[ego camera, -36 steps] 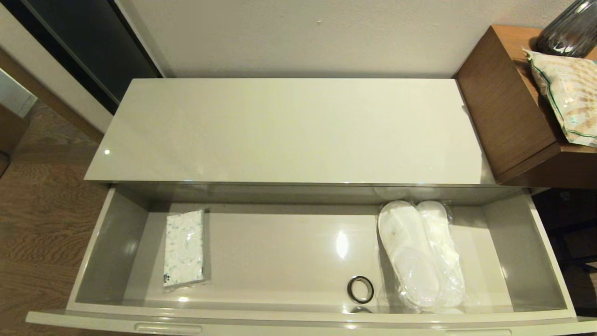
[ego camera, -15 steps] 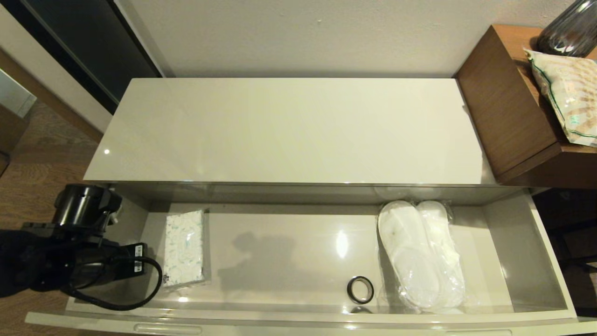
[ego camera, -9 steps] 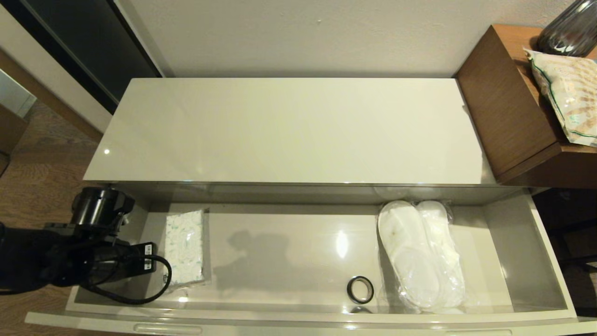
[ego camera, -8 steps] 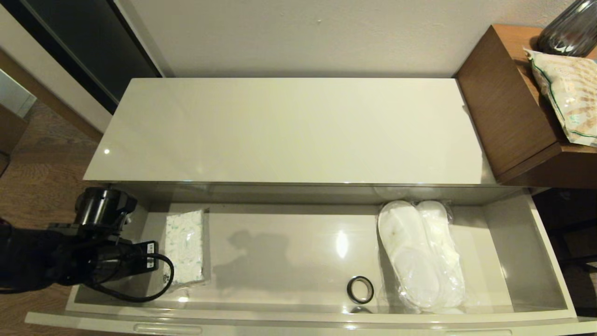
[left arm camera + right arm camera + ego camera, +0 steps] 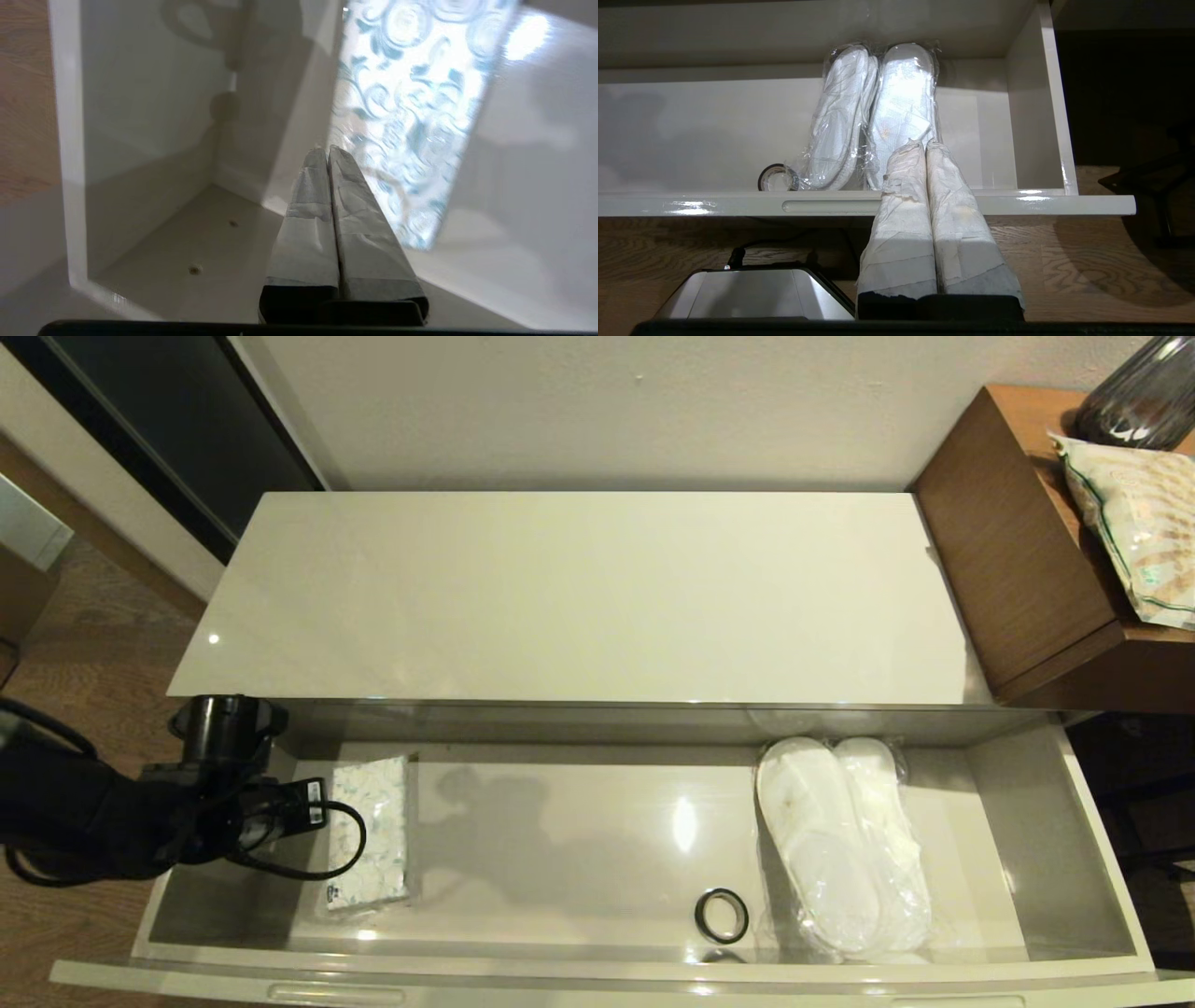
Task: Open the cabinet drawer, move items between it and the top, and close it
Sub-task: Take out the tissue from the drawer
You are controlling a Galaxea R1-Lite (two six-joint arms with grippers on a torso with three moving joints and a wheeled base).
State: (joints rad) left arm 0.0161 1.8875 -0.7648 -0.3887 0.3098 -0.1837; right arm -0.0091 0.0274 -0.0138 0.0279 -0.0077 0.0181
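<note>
Glossy pale grey-beige cabinet drawer (image 5: pixel 1102 859) stands open; my left gripper (image 5: pixel 327 151) (jaws pressed together, empty) hangs inside beside the flat blue-green printed pack (image 5: pixel 373 831). Wrapped white slippers (image 5: pixel 840 840) lie well right; right gripper (image 5: pixel 923 145) closed outside.

White slippers (image 5: pixel 845 845), blue-green swirled white pack (image 5: pixel 369 831), black ring (image 5: pixel 721 915)

Black left arm (image 5: pixel 112 812), looped cable, seemingly tape-wrapped fingers (image 5: pixel 310 205)

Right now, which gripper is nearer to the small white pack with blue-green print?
Left. The left gripper hangs shut beside the pack; the right gripper waits outside the drawer, near the slippers.
</note>
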